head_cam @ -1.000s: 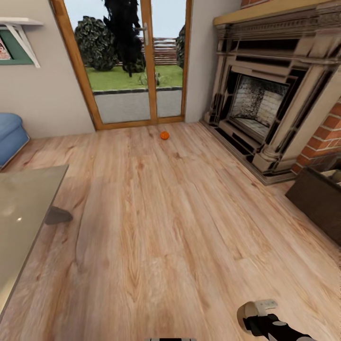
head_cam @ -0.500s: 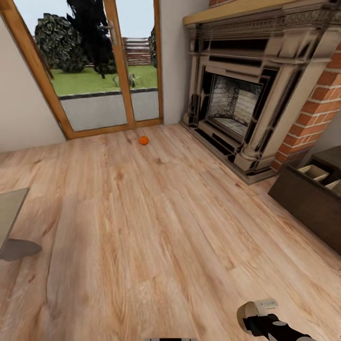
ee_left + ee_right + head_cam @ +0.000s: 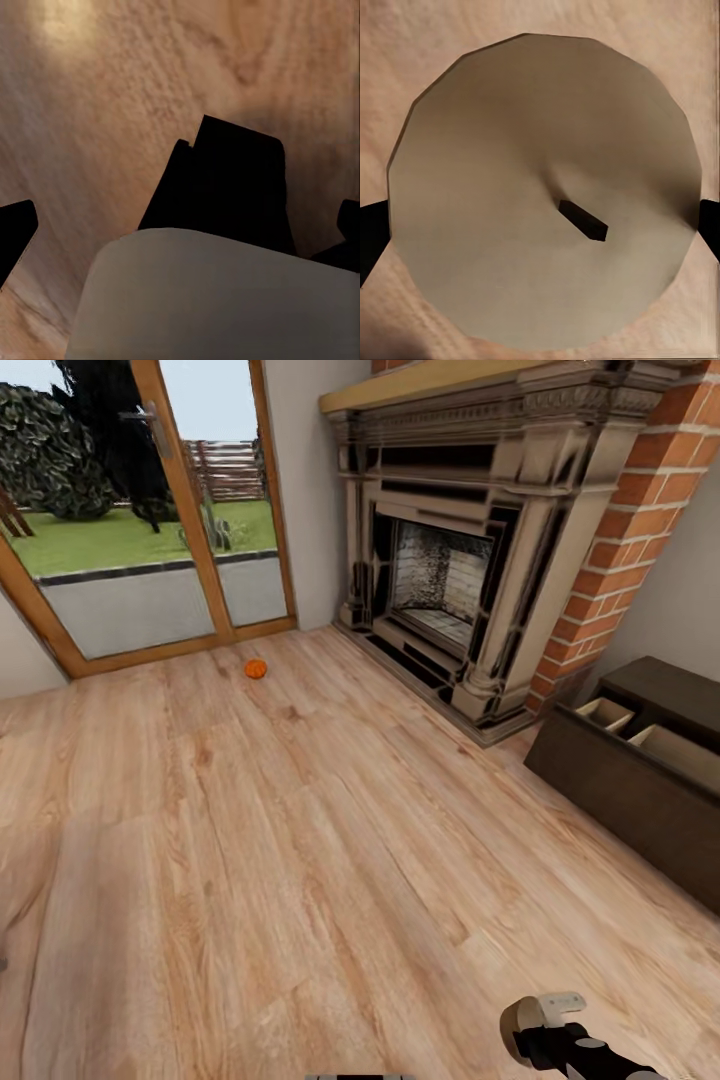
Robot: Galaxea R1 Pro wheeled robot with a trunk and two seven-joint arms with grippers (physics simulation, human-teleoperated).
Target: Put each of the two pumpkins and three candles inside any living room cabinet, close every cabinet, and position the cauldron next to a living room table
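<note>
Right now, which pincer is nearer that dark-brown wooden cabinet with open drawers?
Right, probably. The right pincer, clasping a beige round candle, sits on the dark-brown wooden cabinet's side; the left pincer's place is unclear.

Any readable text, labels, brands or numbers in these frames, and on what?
None. No writing shows on the fireplace, the cabinet, the glass door, the pumpkin on the floor, or the candle in the right gripper.
</note>
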